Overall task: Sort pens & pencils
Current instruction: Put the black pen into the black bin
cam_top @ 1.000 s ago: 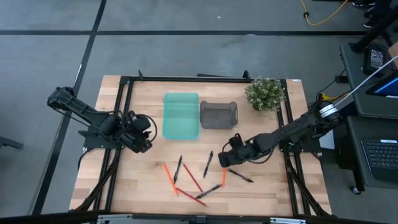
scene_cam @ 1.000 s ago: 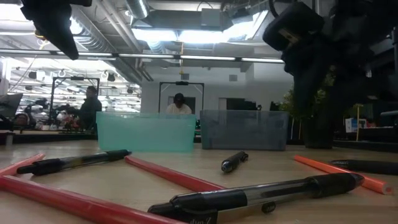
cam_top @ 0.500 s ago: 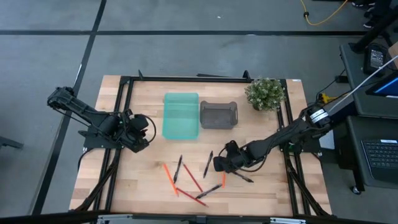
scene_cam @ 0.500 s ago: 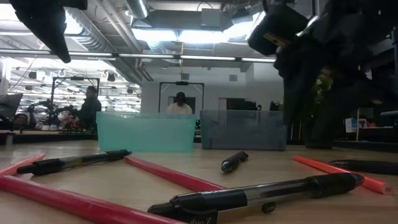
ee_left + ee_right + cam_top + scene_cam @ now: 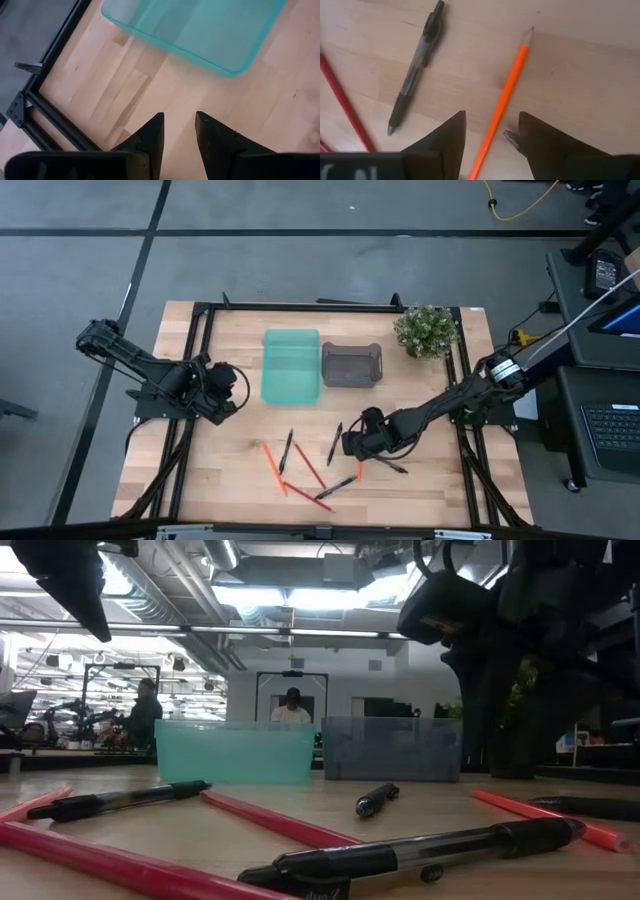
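Observation:
Several black pens, such as one (image 5: pixel 334 443) and another (image 5: pixel 420 850), lie flat on the wooden table among orange and red pencils (image 5: pixel 270 465) (image 5: pixel 280 822). My right gripper (image 5: pixel 352 445) (image 5: pixel 491 120) hovers open above an orange pencil (image 5: pixel 502 102), one finger on either side of it. A black pen (image 5: pixel 415 70) and a red pencil (image 5: pixel 345 102) lie beside it. My left gripper (image 5: pixel 225 390) (image 5: pixel 178 117) waits open over bare wood at the table's left, near the teal bin (image 5: pixel 200 30).
A teal bin (image 5: pixel 291 366) and a grey bin (image 5: pixel 351 365) stand side by side behind the pens and pencils. A potted plant (image 5: pixel 426 330) stands at the far right. Black frame rails (image 5: pixel 190 430) run along the table's left and right sides.
My right gripper has gone toward the table's left and near edges, coming over the orange pencil among the pens, and has sunk slightly. Its fingers have stayed open. The pens and pencils have not moved.

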`<action>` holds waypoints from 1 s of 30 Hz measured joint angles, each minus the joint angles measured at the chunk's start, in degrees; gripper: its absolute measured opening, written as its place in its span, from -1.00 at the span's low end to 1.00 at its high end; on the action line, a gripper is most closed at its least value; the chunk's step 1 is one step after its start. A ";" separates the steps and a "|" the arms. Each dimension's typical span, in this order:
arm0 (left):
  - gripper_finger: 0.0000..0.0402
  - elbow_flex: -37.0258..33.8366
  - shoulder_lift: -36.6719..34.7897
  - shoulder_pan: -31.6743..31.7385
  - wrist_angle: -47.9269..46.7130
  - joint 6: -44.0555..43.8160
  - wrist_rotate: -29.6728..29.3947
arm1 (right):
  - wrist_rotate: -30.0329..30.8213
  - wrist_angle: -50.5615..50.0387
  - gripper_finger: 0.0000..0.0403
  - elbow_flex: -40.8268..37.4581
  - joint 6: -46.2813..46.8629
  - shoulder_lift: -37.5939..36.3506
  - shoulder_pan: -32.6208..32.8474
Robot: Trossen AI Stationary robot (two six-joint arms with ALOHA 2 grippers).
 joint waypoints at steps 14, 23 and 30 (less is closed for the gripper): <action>-0.48 0.00 0.00 0.00 0.07 0.02 -1.00 | 0.20 -0.46 -0.09 -0.04 0.33 0.54 0.00; -0.48 0.00 0.00 0.00 0.07 0.02 -1.01 | -10.16 -0.05 -0.09 -0.04 0.23 0.54 1.97; -0.48 0.00 0.00 0.00 0.09 -0.08 -1.03 | -9.89 -4.23 -0.09 -0.04 -2.30 0.54 4.35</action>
